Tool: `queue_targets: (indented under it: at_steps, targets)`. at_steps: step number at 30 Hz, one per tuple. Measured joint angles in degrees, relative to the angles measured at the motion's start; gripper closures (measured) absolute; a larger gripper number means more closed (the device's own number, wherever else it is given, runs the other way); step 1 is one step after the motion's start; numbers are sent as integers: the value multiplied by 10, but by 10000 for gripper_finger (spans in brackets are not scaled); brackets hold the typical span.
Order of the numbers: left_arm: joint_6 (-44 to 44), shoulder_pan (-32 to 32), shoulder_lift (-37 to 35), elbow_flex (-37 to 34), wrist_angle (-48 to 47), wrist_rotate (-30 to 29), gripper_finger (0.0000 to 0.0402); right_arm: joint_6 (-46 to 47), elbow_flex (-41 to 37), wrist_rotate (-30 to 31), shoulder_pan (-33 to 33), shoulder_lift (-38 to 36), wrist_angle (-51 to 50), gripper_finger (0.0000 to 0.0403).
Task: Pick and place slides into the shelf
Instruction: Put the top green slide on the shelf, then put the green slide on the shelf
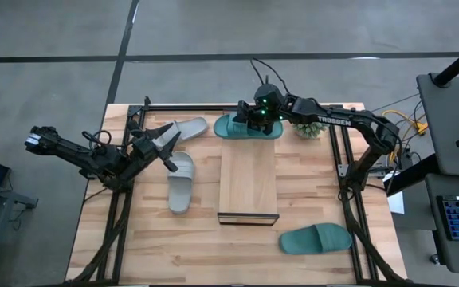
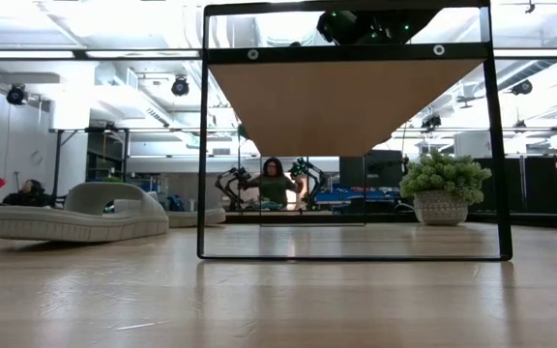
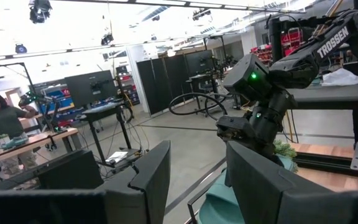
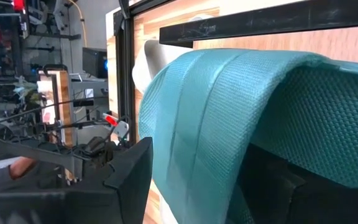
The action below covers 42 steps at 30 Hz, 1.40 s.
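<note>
Overhead, the left pincer (image 1: 168,148) hovers half-open and empty between two grey slides (image 1: 181,182), left of the shelf (image 1: 248,182). The right pincer (image 1: 255,118) sits at the shelf's far end; only its wrist view shows its fingers (image 4: 129,171) parted around a teal slide's strap (image 4: 229,118).

Teal sandal (image 4: 229,124) looks rubbery, matt, with a fine woven texture; shelf (image 1: 248,179) is pale smooth wood, dark metal-edged.

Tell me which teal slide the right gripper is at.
The teal slide at the shelf's far end, under the right gripper; the other teal slide lies alone near the table's front edge.
</note>
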Motion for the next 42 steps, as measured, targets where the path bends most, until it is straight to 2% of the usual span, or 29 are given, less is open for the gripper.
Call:
queue_targets:
  at_steps: [18,33,42]
  targets:
    - [0,0,0,0,-4,0,260,-42,0,8,0,-43,-65,195]
    - [0,0,0,-1,-4,0,260,-64,0,11,0,-62,-68,195]
    - [0,0,0,-1,-4,0,260,-136,0,68,0,-115,-95,195]
